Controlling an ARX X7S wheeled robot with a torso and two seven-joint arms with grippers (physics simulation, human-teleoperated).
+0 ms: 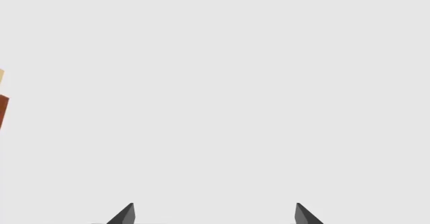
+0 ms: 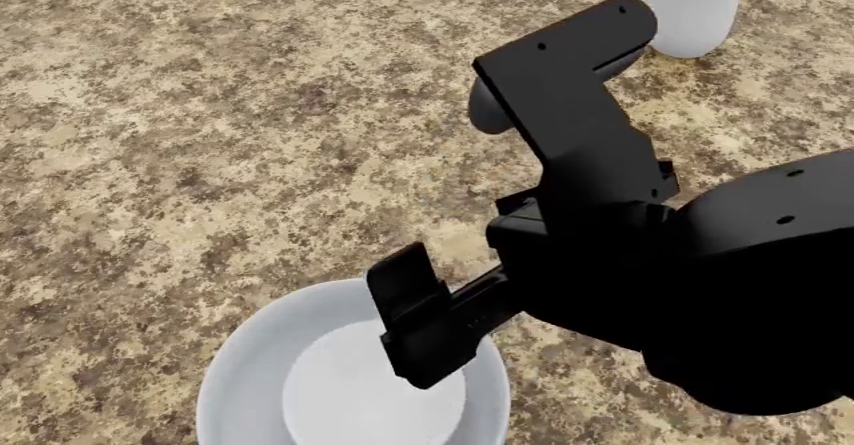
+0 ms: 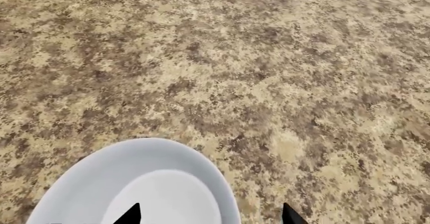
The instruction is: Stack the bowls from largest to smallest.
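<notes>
- Left wrist view: the left claw (image 1: 213,215) shows only as two dark fingertips (image 1: 124,215), set wide apart with nothing between them, so it reads as released. Ahead of it is a flat pale grey blank, with a sliver of tan and reddish-brown at one edge, too little to name. No bowl shows here, so this arm seems to point away from the work, probably parked clear of the other arm.

- Head view: the right arm (image 2: 627,225) reaches across the speckled worktop (image 2: 200,115), and the right claw (image 2: 424,327) hangs over the large bowl (image 2: 247,380), which sits directly beneath it, its rim running out of view at the near edge. One black finger (image 2: 407,285) stands over the bowl's hollow. Nothing can be seen gripped from here. Well beyond the claw, past the arm, stands a white pot with a plant (image 2: 691,7), which is not part of the stack. Neither smaller bowl is visible.

- Right wrist view: the right claw (image 3: 209,215) shows two dark tips (image 3: 131,215) apart and empty, so it is released. One tip lies over the large bowl's (image 3: 100,178) white inside, the other over bare worktop (image 3: 269,58) just outside the rim. The jaws thus appear to straddle the wall, likely so that closing would pinch the rim. Whether they touch it cannot be told.
</notes>
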